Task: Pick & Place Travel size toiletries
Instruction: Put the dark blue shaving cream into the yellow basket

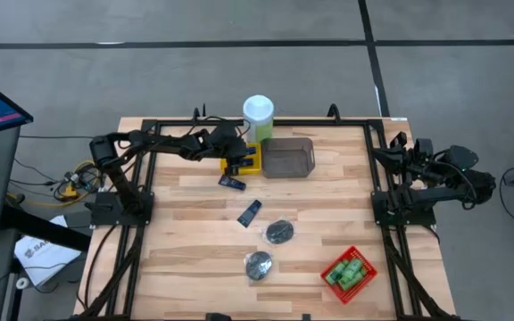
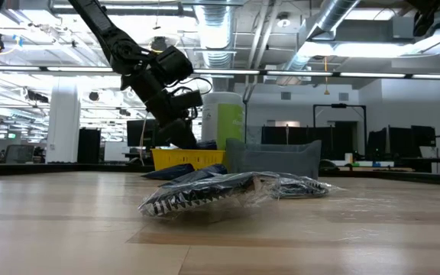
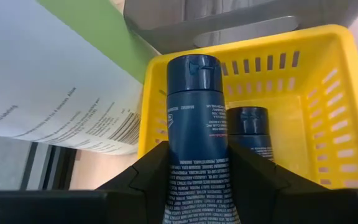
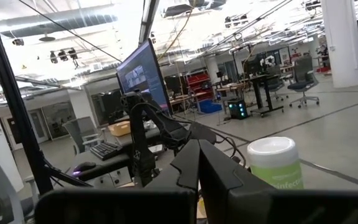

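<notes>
From above, the left tool [image 1: 236,163] hangs over the yellow tray [image 1: 250,160] — two dark blue tubes [image 1: 249,213] lie loose on the surface [image 1: 186,241].

Left wrist: it pinches a dark blue tube [image 3: 199,137]; another lies in the tray.

Right wrist: the right tool [image 4: 197,163] is pressed together.

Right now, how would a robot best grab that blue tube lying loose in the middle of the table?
Probably from straight above, pinching the dark blue tube across its narrow width, near its middle. It lies flat and slanted on the bare wood, apart from the discs, so fingers could straddle it.
</notes>
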Tool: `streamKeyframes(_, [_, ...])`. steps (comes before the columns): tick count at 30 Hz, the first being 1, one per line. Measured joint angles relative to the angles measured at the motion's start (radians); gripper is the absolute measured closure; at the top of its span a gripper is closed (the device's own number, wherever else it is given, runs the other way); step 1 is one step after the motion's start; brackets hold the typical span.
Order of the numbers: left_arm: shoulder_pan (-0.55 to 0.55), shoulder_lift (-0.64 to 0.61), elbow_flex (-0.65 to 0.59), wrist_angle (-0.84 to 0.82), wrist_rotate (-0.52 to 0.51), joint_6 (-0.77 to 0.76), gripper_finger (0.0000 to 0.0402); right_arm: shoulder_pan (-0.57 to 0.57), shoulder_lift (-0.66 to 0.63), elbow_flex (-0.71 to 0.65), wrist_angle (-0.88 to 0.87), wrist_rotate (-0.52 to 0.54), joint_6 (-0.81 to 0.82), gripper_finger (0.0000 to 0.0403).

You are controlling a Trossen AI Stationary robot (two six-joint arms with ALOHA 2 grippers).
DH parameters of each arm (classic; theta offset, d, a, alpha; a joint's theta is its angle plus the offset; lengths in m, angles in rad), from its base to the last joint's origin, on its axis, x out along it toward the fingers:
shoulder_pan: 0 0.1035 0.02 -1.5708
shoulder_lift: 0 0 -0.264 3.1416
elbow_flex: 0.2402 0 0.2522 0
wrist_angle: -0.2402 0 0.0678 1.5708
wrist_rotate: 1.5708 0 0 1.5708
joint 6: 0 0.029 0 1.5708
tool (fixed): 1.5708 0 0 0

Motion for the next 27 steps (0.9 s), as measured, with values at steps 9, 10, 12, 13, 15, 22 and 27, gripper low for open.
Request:
streamKeyframes(9, [0.0, 0.0, 0.0, 0.003, 0.0, 0.0, 0.0227, 0.0, 0.0, 0.0, 0.0, 0.0, 0.0, 0.0402])
streamKeyframes(10, [0.002, 0.0, 0.0, 0.004, 0.0, 0.0, 0.0222, 0.0, 0.0, 0.0, 0.0, 0.0, 0.0, 0.0402])
streamKeyframes(12, [0.004, 0.0, 0.0, 0.006, -0.014, 0.0, 0.0213, 0.0, 0.0, 0.0, 0.0, 0.0, 0.0, 0.0402])
streamKeyframes(13, [0.004, 0.0, 0.0, 0.006, -0.024, 0.0, 0.021, 0.0, 0.0, 0.0, 0.0, 0.0, 0.0, 0.0402])
streamKeyframes(15, [0.007, 0.0, 0.0, 0.006, -0.045, 0.0, 0.0207, 0.0, 0.0, 0.0, 0.0, 0.0, 0.0, 0.0402])
streamKeyframes(22, [-0.026, -0.075, -0.001, 0.005, -0.119, -0.083, 0.0205, 0.0, 0.0, 0.0, 0.0, 0.0, 0.0, 0.0402])
streamKeyframes(27, [-0.097, -0.252, -0.001, 0.001, -0.08, -0.317, 0.0202, 0.0, 0.0, 0.0, 0.0, 0.0, 0.0, 0.0402])
